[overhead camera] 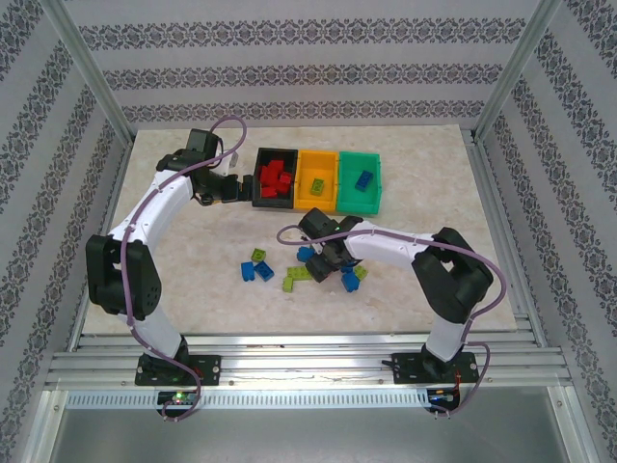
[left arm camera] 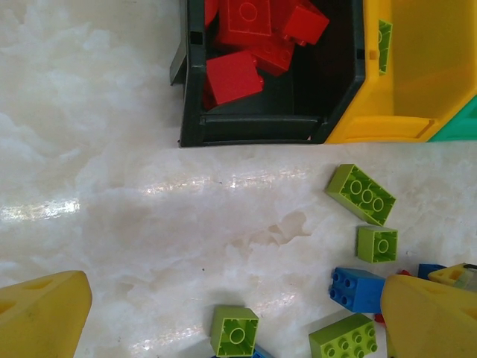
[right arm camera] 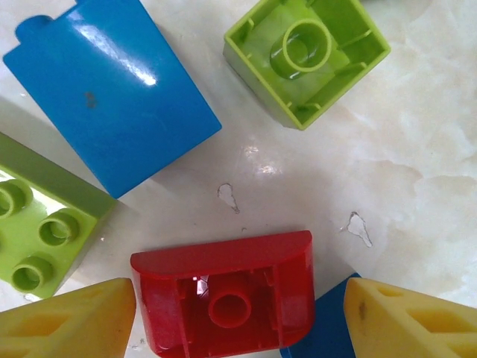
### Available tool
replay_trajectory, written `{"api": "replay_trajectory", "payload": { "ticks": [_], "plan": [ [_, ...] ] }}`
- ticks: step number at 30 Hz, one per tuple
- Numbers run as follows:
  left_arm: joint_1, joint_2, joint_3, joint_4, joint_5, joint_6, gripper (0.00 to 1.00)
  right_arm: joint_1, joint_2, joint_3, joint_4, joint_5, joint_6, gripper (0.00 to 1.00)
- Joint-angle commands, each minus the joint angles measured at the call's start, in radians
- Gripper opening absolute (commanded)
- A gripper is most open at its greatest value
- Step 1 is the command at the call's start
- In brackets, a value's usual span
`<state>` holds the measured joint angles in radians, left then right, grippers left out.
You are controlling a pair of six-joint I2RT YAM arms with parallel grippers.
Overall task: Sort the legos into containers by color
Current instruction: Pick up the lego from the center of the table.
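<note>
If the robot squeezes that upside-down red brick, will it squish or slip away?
Probably no squish: the red brick looks like hard, shiny plastic. It lies hollow side up, so it is likely light. On the glossy table it might slide if one of the yellow fingers touches first.

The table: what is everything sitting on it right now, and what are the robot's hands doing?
Black bin: one, black, left of the joined row.
Yellow bin: one, yellow, middle.
Green bin: one, green, right.
Red bricks: several, red, in the black bin.
Lime brick: one, lime, in the yellow bin.
Blue brick: one, blue, in the green bin.
Loose bricks: several, lime and blue, scattered on the table.
Loose red brick: one, red, between the right fingers.
Left gripper: open, beside the black bin.
Right gripper: open, over the loose bricks.
</note>
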<state>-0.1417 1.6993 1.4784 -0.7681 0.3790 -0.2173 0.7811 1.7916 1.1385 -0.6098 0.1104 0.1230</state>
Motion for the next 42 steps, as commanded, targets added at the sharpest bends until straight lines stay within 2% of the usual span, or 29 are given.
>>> {"api": "replay_trajectory", "payload": {
  "ticks": [1, 13, 25, 34, 38, 42],
  "plan": [
    [0.011, -0.033, -0.011, 0.032, 0.011, -0.010, 1.00, 0.013, 0.060, 0.021, -0.059, 0.011, -0.010, 0.73],
    [0.011, -0.035, -0.013, 0.034, 0.024, -0.013, 1.00, 0.013, 0.089, 0.024, -0.056, -0.025, -0.003, 0.73],
    [0.011, -0.035, -0.015, 0.036, 0.024, -0.017, 1.00, 0.019, 0.160, 0.074, -0.134, -0.051, 0.000, 0.75],
    [0.010, -0.035, -0.016, 0.038, 0.033, -0.017, 1.00, 0.017, 0.091, 0.048, -0.179, -0.025, 0.009, 0.73],
    [0.010, -0.036, -0.017, 0.038, 0.020, -0.016, 1.00, 0.014, 0.072, 0.052, -0.205, 0.011, 0.017, 0.76],
    [0.010, -0.029, -0.016, 0.039, 0.043, -0.020, 1.00, 0.015, 0.077, 0.043, -0.152, -0.039, 0.037, 0.75]
  ]
}}
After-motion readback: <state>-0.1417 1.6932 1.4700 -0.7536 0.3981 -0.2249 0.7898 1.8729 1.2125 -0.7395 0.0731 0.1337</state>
